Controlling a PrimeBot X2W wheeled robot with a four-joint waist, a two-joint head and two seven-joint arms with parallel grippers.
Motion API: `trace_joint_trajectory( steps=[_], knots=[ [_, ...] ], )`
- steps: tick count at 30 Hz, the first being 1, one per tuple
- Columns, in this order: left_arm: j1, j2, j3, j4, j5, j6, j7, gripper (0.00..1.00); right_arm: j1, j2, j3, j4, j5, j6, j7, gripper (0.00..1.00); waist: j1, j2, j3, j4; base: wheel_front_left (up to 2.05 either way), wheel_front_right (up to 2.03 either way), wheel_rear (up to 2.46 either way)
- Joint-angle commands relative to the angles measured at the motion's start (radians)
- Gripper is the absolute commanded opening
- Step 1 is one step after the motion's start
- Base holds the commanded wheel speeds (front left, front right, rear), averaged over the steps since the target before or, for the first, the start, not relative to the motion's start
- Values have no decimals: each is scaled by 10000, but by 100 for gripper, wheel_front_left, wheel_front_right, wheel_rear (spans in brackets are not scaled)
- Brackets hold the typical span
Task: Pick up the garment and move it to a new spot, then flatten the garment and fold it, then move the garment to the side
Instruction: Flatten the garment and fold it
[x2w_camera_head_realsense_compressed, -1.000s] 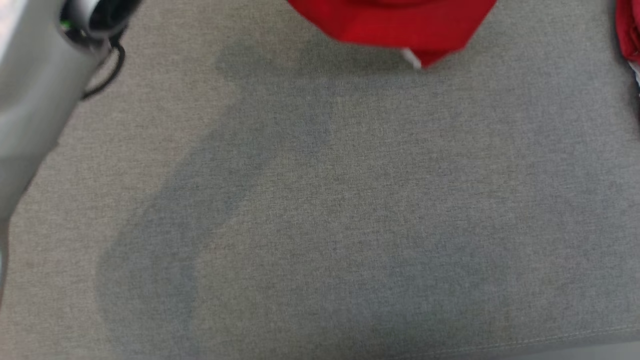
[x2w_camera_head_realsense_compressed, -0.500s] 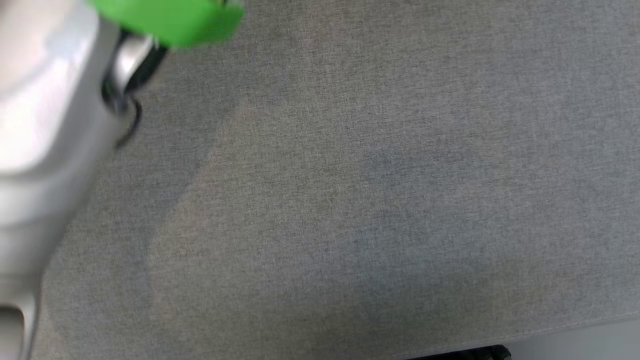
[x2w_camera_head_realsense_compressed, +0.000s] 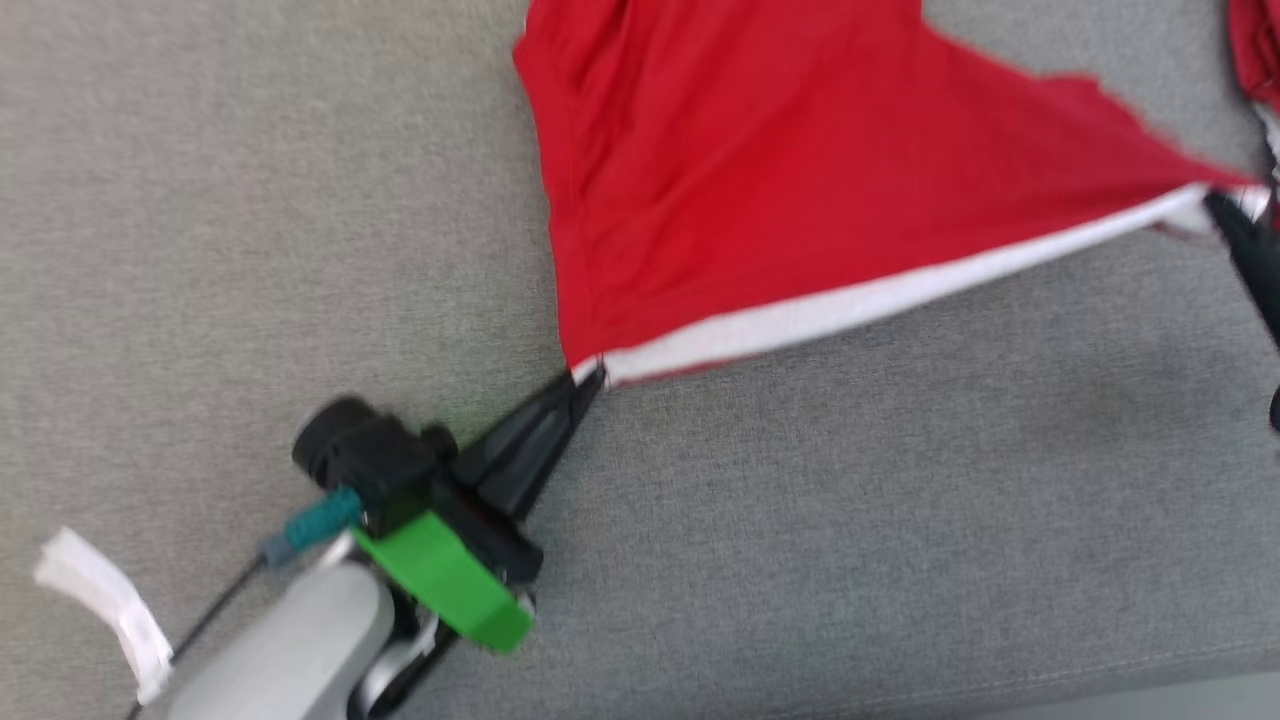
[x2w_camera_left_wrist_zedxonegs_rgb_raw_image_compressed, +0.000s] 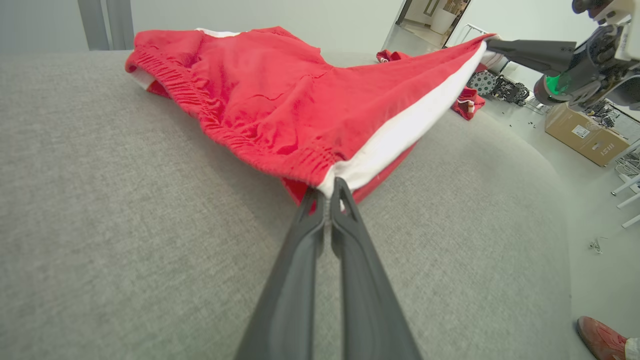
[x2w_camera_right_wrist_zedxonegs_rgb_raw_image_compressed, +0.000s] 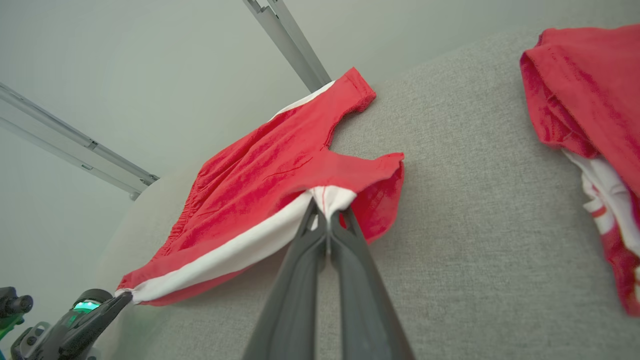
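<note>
Red shorts (x2w_camera_head_realsense_compressed: 760, 180) are stretched btwn my two pinches, the far half draped on the grey cushion (x2w_camera_head_realsense_compressed: 800, 560) beyond my tips. Left gripper (x2w_camera_head_realsense_compressed: 590, 382) is clamped tight on the waistband corner at the white stripe, right gripper (x2w_camera_head_realsense_compressed: 1225, 205) tight on the stripe's hem end. To flatten well, I reckon: hold that edge taut, lower both ends level, no slack. Avoid the other red clothes (x2w_camera_right_wrist_zedxonegs_rgb_raw_image_compressed: 590, 100) right of my right tips.

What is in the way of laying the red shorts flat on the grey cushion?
Nothing visible. The left gripper and right gripper each pinch an end of the white stripe on the red shorts, and the grey cushion beneath shows nothing on it. Another red garment lies off to the right, apart.
</note>
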Motion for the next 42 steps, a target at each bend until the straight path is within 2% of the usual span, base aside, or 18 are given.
trace_joint_trajectory(
  steps=[1, 7, 10, 13, 17, 21, 25, 28, 31, 37, 42],
  knots=[
    [554, -6, 111, -56, 130, 27, 2, 0, 576, -99, -94, -160, 68, 3, -39, 0, 0, 0, -1325, 363, 0, 0, 0],
    [2625, -35, 794, -527, 604, 312, 2, 0, 2974, -259, -858, -791, 29, 3, -40, 0, 0, 0, -2279, 499, 0, 0, 0],
    [3440, 180, 1211, -974, 723, 564, 2, 0, 4143, -326, -1711, -1132, -147, -1, -41, 0, 0, 0, -2524, 606, 0, 0, 0],
    [4046, 475, 1291, -1399, 722, 636, 2, 0, 5294, -306, -2578, -1539, -408, -7, -42, 0, 0, 0, -2642, 767, 0, 0, 0],
    [4347, 816, 1237, -1981, 620, 647, 184, 0, 6575, -293, -3742, -2134, -887, -7, -43, 0, 0, 0, -2694, 947, 0, 0, 0],
    [3857, 600, 1178, -2257, 355, 479, 442, 0, 7093, -514, -4469, -2325, -1208, -7, 29, 0, 0, 0, -2595, 1124, 0, 0, 0],
    [3022, 69, 1034, -2055, 55, 301, 746, 0, 6343, -843, -4728, -2089, -1434, -6, 339, 0, 0, 0, -2226, 1321, 0, 0, 0],
    [2269, -446, 958, -1684, -498, 164, 948, 0, 5448, -1203, -4570, -1770, -1351, -4, 948, 0, 0, 0, -1858, 1543, 0, 0, 0],
    [1512, -717, 732, -1280, -1199, 50, 1321, 0, 4415, -1465, -4393, -1216, -1257, -4, 1544, 0, 0, 0, -1564, 1817, 0, 0, 0],
    [165, -806, 532, -573, -2407, 8, 1544, 0, 2220, -1828, -3463, -442, -1254, -4, 2986, 0, 0, 0, -1166, 2191, 0, 0, 0],
    [-638, -664, 283, -154, -3007, 3, 1502, 0, 123, -1443, -2418, 99, -1530, -4, 4254, 0, 0, 0, -709, 2391, 0, 0, 0]
  ],
)
